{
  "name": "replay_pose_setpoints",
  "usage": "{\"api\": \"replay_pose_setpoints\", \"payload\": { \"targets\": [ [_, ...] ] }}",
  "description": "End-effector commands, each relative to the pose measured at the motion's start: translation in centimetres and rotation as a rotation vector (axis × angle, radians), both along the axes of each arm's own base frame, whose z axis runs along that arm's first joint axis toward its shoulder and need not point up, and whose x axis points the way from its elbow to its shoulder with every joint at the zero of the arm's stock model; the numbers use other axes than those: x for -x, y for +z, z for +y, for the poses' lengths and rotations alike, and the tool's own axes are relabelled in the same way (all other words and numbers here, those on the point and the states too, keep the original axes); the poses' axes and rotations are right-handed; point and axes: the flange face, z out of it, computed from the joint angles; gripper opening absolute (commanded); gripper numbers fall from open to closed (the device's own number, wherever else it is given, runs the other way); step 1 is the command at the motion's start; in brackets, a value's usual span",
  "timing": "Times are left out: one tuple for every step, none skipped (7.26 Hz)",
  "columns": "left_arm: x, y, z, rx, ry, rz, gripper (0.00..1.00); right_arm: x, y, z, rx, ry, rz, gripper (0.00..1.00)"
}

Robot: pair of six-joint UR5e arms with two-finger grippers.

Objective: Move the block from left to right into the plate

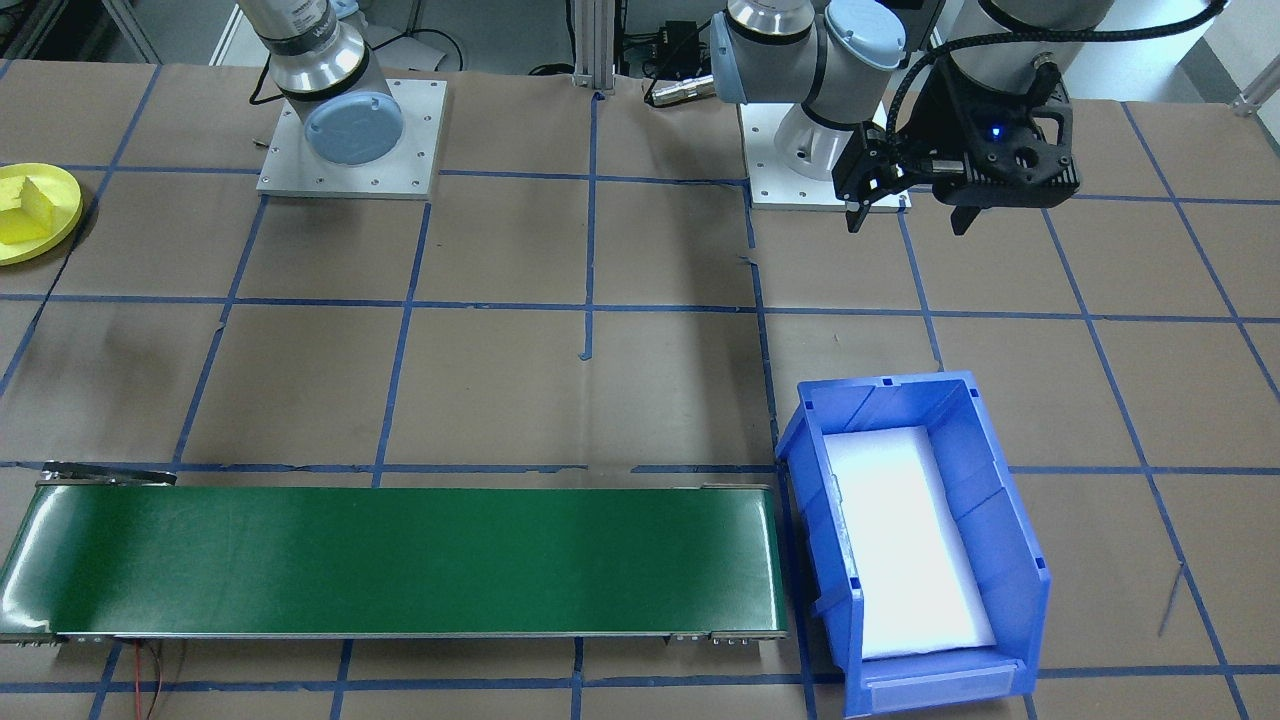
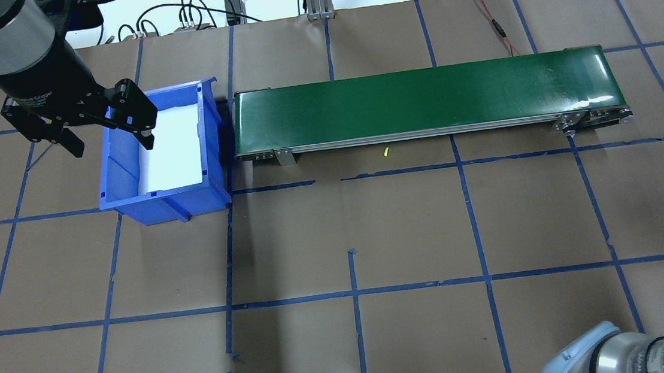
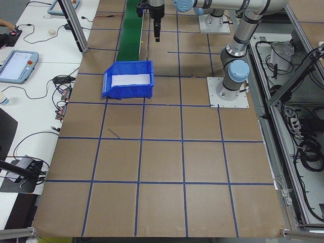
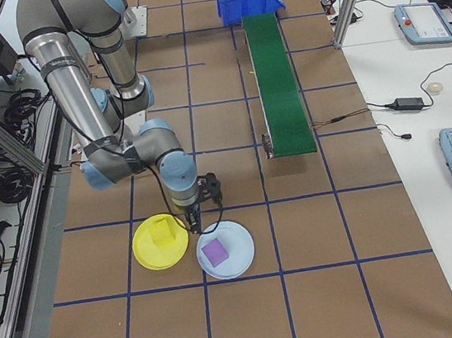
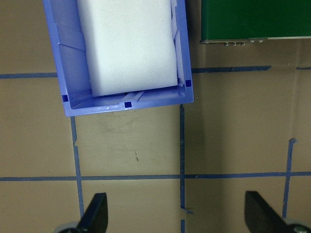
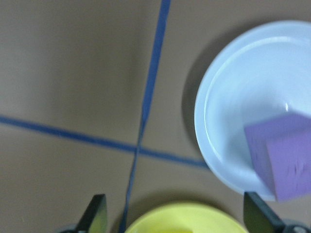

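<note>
the yellow block (image 4: 160,231) already sits in the yellow plate (image 4: 148,258); it looks like light foam, so grip its flat sides. both the left gripper (image 2: 108,134) and right gripper (image 6: 177,216) are spread and empty.

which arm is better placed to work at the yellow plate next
Right. The right gripper hangs open beside the yellow plate; the left gripper is open by the blue bin, at the green belt's far end.
</note>
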Motion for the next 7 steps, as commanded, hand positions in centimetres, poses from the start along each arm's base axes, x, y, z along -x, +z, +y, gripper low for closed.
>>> {"api": "replay_pose_setpoints", "payload": {
  "targets": [
    [0.0, 0.1, 0.2, 0.001, 0.000, -0.004, 1.00, -13.1, 6.9, -11.1, 0.100, -0.023, 0.010, 1.00],
    [0.0, 0.1, 0.2, 0.001, 0.000, -0.004, 1.00, -21.2, 12.4, -14.0, 0.147, -0.071, -0.009, 1.00],
    [0.0, 0.2, 0.3, 0.003, 0.000, -0.004, 1.00, -31.7, 18.1, -15.6, 0.175, -0.125, -0.057, 1.00],
    [0.0, 0.0, 0.1, -0.002, 0.001, -0.004, 1.00, -40.1, 20.7, -15.8, 0.173, -0.168, -0.087, 1.00],
    [0.0, 0.3, 0.5, 0.003, 0.000, -0.005, 1.00, -47.8, 21.0, -14.9, 0.157, -0.193, -0.112, 1.00],
    [0.0, 0.3, 0.4, 0.004, 0.001, -0.006, 1.00, -53.4, 20.6, -13.6, 0.133, -0.217, -0.132, 1.00],
    [0.0, 0.3, 0.5, 0.004, 0.001, -0.007, 1.00, -57.7, 18.7, -12.2, 0.095, -0.210, -0.137, 1.00]
  ]
}}
